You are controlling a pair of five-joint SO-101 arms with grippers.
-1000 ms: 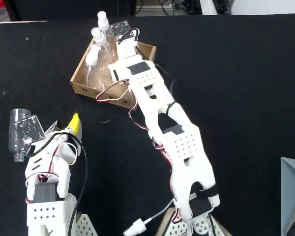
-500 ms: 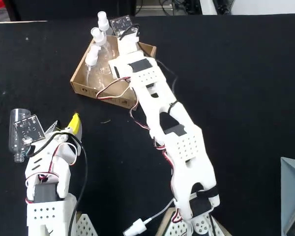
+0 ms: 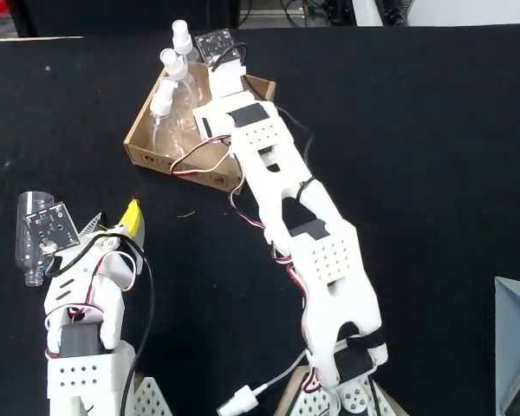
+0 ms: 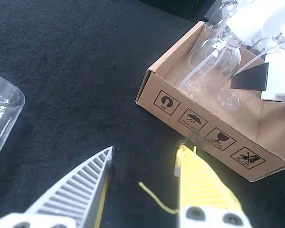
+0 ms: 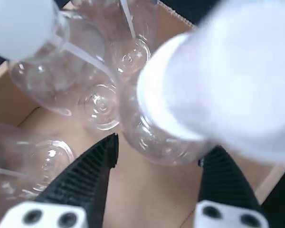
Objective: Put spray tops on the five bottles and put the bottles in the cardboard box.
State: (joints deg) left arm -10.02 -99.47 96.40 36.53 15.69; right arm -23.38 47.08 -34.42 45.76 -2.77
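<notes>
The cardboard box point(image 3: 147, 149) sits at the far left with three clear bottles in it, their white spray tops point(image 3: 172, 61) standing in a row. My right gripper point(image 3: 219, 80) hangs over the box. Its black fingers point(image 5: 92, 166) stand open on either side of an upright topped bottle point(image 5: 171, 137) that rests on the box floor point(image 5: 147, 190). An uncapped bottle point(image 3: 30, 234) lies on the table by the left arm. My left gripper point(image 3: 114, 212) is open and holds nothing, pointing toward the box point(image 4: 199, 118). A loose spray top point(image 3: 241, 401) lies at the near edge.
Other clear bottles point(image 5: 97, 102) crowd the box beside the right gripper's fingers. A grey container point(image 3: 516, 338) stands at the right edge. Black cloth point(image 3: 416, 156) covers the table. The lying bottle's base shows beside my left gripper point(image 4: 145, 152).
The right arm's wrist has shifted slightly toward the far side of the box. The left arm and the lying bottle have not moved.
</notes>
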